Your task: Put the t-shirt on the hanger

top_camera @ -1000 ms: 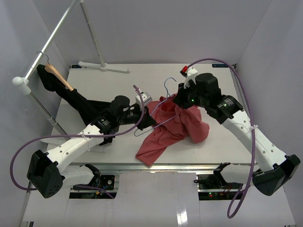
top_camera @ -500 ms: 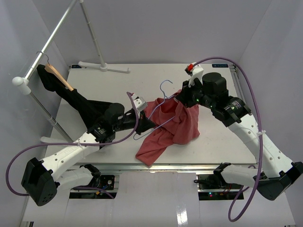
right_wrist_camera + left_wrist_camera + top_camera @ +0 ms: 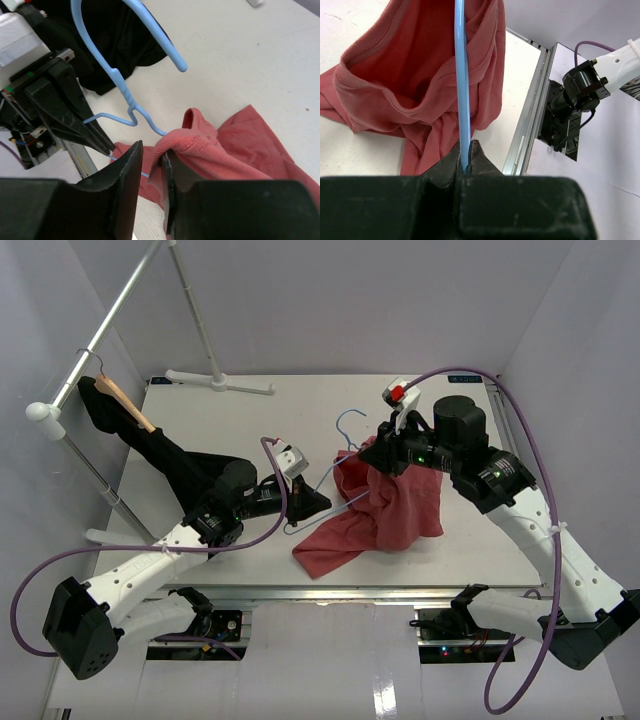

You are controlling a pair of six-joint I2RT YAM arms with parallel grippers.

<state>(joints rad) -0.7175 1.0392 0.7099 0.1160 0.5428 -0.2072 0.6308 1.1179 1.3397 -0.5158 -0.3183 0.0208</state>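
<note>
The white counter (image 3: 250,410) carries everything. Right of its middle, running toward the near edge, lies the t-shirt (image 3: 390,505), a crumpled salmon-red heap whose far part is lifted off the surface while a loose flap trails left and near. At the far left a black garment (image 3: 170,465) hangs from a wooden hanger (image 3: 125,400) on the rack (image 3: 110,310) and spills onto the counter; it plays no part here.

The hanger (image 3: 347,435), thin blue wire, stands between the two arms. Its hook points far and is bare of cloth. From the left wrist view, one straight run of the wire passes up into an open mouth of the shirt, with cloth folded around it on both sides.

The left claw (image 3: 466,150) is clamped together on that wire, at the hanger's left end, just left of the shirt. The right claw (image 3: 150,150) is slightly open and opening around a rolled, ribbed edge of the t-shirt, just beside the twisted neck of the hanger, below the hook.

By my reading, the job is partly done: one shoulder of the hanger looks to be inside the shirt, and the shirt's edge is up near the neck. The end gripped by the left claw is outside the cloth, and most of the shirt sits bunched rather than spread. What seems left is drawing the cloth over that second shoulder so the hook alone stands out of the collar. Whether the ribbed edge is collar or hem, I cannot tell.
</note>
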